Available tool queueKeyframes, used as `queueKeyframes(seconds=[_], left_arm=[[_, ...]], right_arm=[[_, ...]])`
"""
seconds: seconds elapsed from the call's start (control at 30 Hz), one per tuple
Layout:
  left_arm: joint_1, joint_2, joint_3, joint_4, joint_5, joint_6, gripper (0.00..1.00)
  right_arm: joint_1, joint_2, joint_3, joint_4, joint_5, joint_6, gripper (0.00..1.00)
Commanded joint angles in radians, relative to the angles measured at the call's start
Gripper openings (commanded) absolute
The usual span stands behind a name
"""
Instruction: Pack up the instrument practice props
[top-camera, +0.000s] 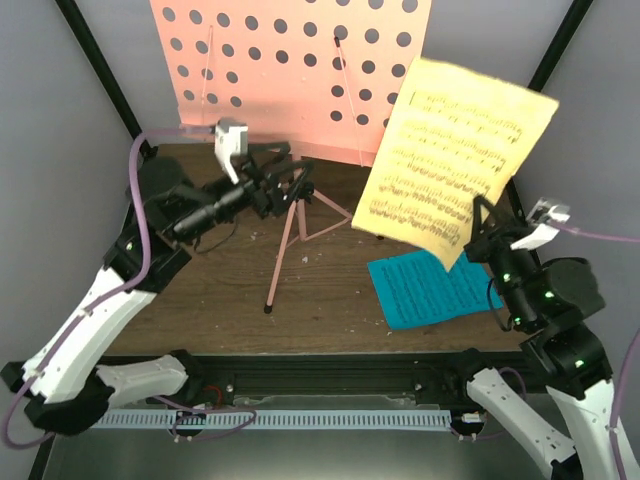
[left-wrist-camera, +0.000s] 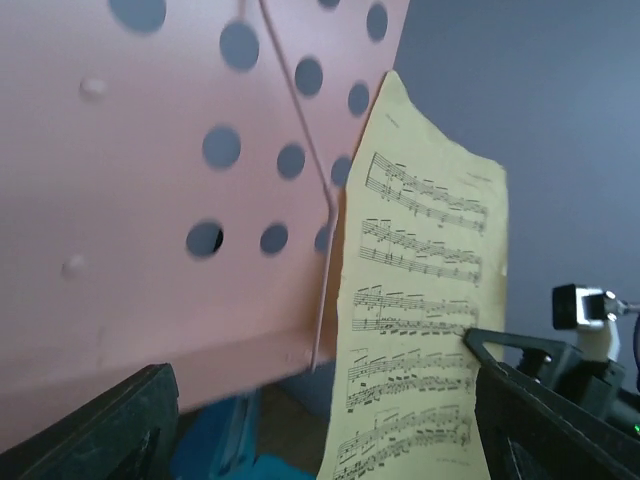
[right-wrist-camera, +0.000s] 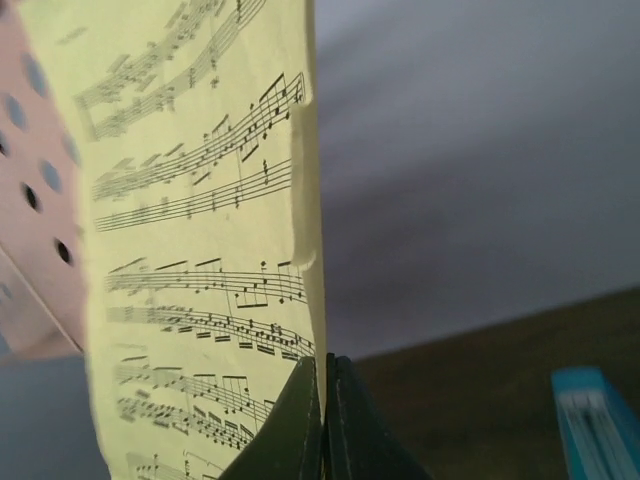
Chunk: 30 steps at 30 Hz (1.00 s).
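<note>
The salmon-pink music stand has its hole-punched desk (top-camera: 290, 70) at the back and its tripod legs (top-camera: 285, 250) on the table. My left gripper (top-camera: 288, 185) is open beside the top of the post. In the left wrist view my left gripper (left-wrist-camera: 320, 445) has its fingers (left-wrist-camera: 100, 430) wide apart below the desk (left-wrist-camera: 150, 200), with nothing between them. My right gripper (top-camera: 478, 228) is shut on the lower edge of the yellow music sheet (top-camera: 455, 160) and holds it up in the air. My right gripper (right-wrist-camera: 328, 420) pinches the yellow sheet (right-wrist-camera: 200, 250). The yellow sheet (left-wrist-camera: 420, 320) hangs right of the desk. A blue music sheet (top-camera: 430, 290) lies flat on the table.
Grey walls and black frame posts (top-camera: 100, 70) enclose the brown table (top-camera: 220, 290). A black rail (top-camera: 340, 380) runs along the near edge. A blue object (right-wrist-camera: 595, 420) sits at the right edge of the right wrist view, cut off by the frame. A blurred blue shape (left-wrist-camera: 220, 440) lies below the desk.
</note>
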Motion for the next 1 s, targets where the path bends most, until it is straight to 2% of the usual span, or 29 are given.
queueKeyframes(seconds=[0.0, 0.2, 0.33, 0.43, 0.6, 0.77, 0.97], left_arm=[[0.008, -0.142, -0.204, 0.014, 0.01, 0.065, 0.83], [0.056, -0.303, -0.469, -0.122, 0.001, 0.052, 0.85], [0.188, -0.384, -0.641, -0.18, 0.039, 0.059, 0.85], [0.294, -0.395, -0.693, -0.233, 0.043, 0.103, 0.85], [0.363, -0.319, -0.693, -0.282, -0.054, 0.189, 0.85], [0.363, -0.255, -0.681, -0.247, -0.148, 0.263, 0.85], [0.365, -0.274, -0.731, -0.158, -0.246, 0.315, 0.85]], right_arm=[[-0.001, -0.074, -0.147, -0.089, 0.017, 0.173, 0.01], [-0.001, -0.159, -0.488, -0.068, -0.058, 0.366, 0.01], [-0.001, -0.159, -0.651, -0.042, -0.137, 0.483, 0.01], [-0.001, -0.167, -0.7, -0.041, -0.098, 0.512, 0.01], [-0.001, -0.084, -0.622, -0.081, 0.014, 0.499, 0.01], [-0.001, 0.106, -0.406, -0.052, 0.082, 0.357, 0.01], [-0.001, 0.11, -0.222, 0.012, 0.216, 0.224, 0.01]])
